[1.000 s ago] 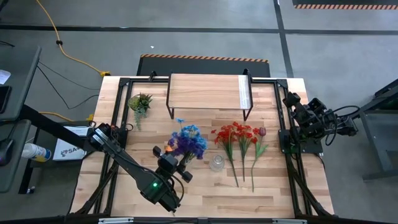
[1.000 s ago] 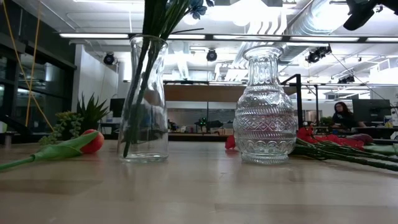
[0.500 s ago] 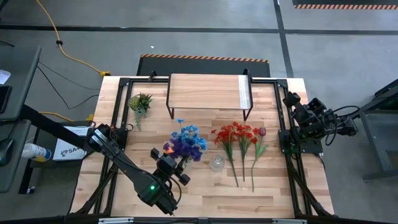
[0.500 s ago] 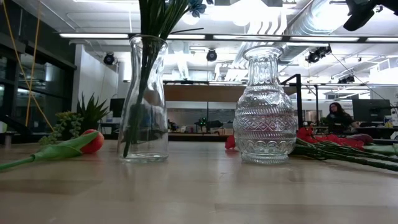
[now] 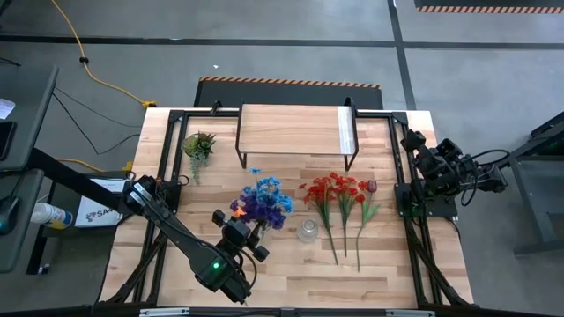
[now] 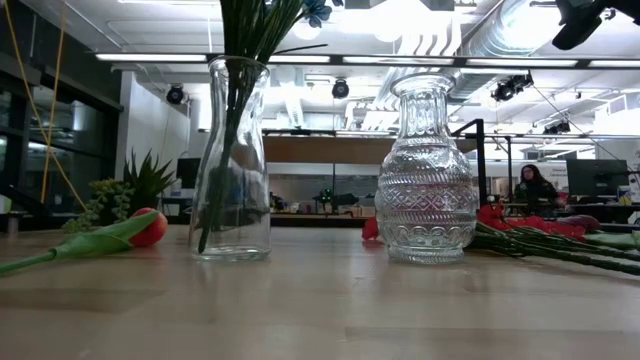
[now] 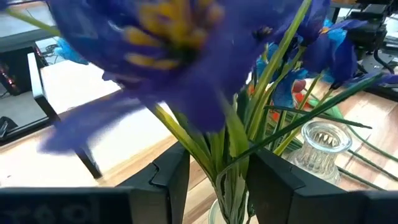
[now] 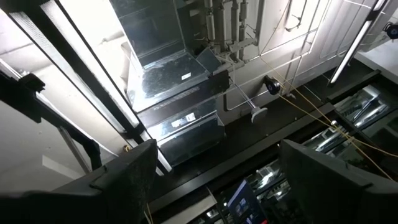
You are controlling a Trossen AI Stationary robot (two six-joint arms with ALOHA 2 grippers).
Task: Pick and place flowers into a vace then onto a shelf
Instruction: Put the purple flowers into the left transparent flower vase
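A bunch of blue and purple flowers [image 5: 263,202] stands in a smooth clear vase [image 6: 232,160]. Its green stems [image 6: 225,150] reach down to the vase's bottom. My left gripper [image 5: 245,224] is shut on the stems just above the vase mouth, and the blooms [image 7: 161,50] fill the left wrist view. A patterned glass vase [image 5: 307,231] stands empty to its right. Red flowers [image 5: 339,195] and a maroon tulip [image 5: 371,187] lie flat on the table. The shelf [image 5: 295,132] stands at the far edge. My right gripper [image 8: 217,186] is open, parked at the table's right edge and pointing upward. My left gripper pinches the bunch's green stems [image 7: 231,163] between its two fingers [image 7: 171,180], a little above the vase's mouth. The fingers come in nearly level from the table's near left and lie across the stems. The stems stand almost upright, with their lower ends inside the smooth vase.
A red tulip [image 6: 120,235] lies on the table left of the smooth vase. A small spiky potted plant [image 5: 198,145] stands at the far left. Black frame rails [image 5: 163,176] run along both table sides. Bare wood shows along the near edge [image 5: 352,282].
My left gripper has turned a little while staying shut on the stems. The upper part of the bunch has swung slightly toward the table's left, and the stems now stand more upright in the smooth vase. Their lower ends have stayed at the vase's bottom.
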